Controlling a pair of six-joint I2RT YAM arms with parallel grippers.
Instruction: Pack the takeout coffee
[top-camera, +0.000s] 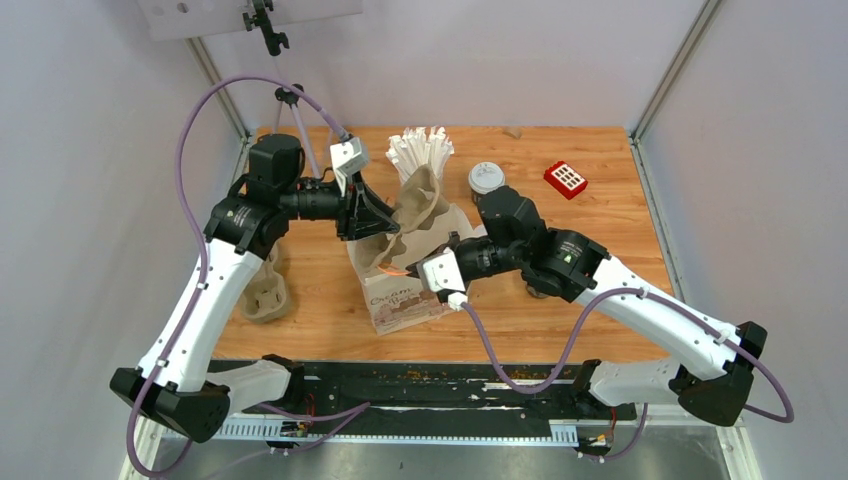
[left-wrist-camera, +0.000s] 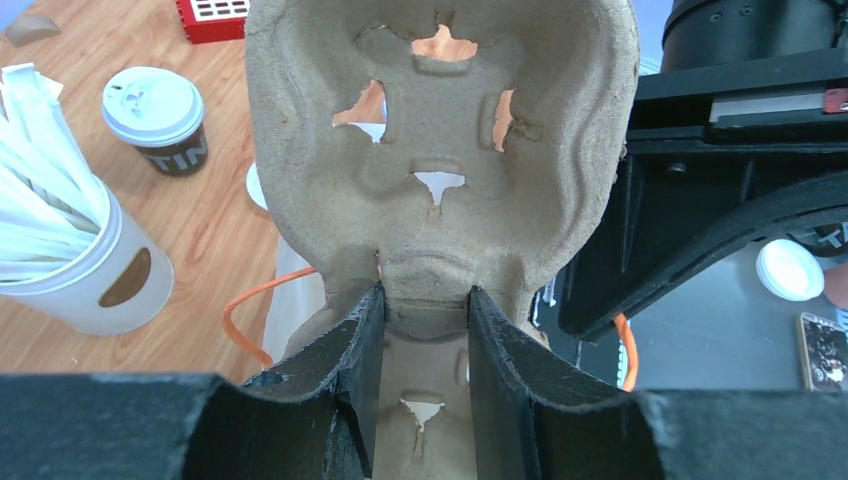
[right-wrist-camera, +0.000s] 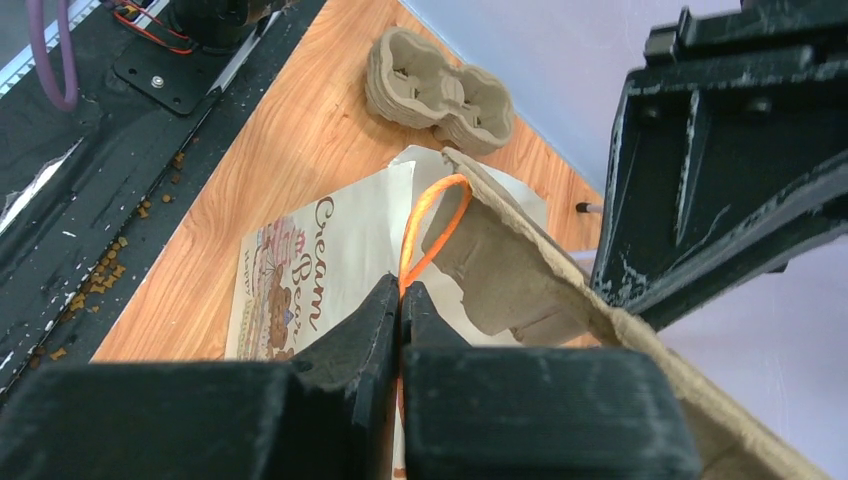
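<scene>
1. Nearest me, at about 8 o'clock on the wooden tabletop (top-camera: 325, 322), a spare stack of beige pulp cup carriers (top-camera: 265, 290) lies idle.
2. Dead centre stands the white printed paper bag (top-camera: 395, 300). The right jaws are clenched tight on its thin orange loop handle (right-wrist-camera: 432, 222), holding the mouth up.
3. Just above, the left jaws stand partly open, gripping the middle ridge of another beige pulp cup carrier (left-wrist-camera: 440, 150), tilted over the bag's mouth.
4. To my eye that carrier looks wide for the mouth; it could snag the rim and crumple or topple the bag. If the handle slips, the mouth sags.
5. One dark brown paper coffee cup with a white lid (top-camera: 487, 178) waits unpacked at 1 o'clock, beyond the bag. A second white lid (left-wrist-camera: 790, 268) shows near 3 o'clock under the right arm, where a swing might tip it.
</scene>
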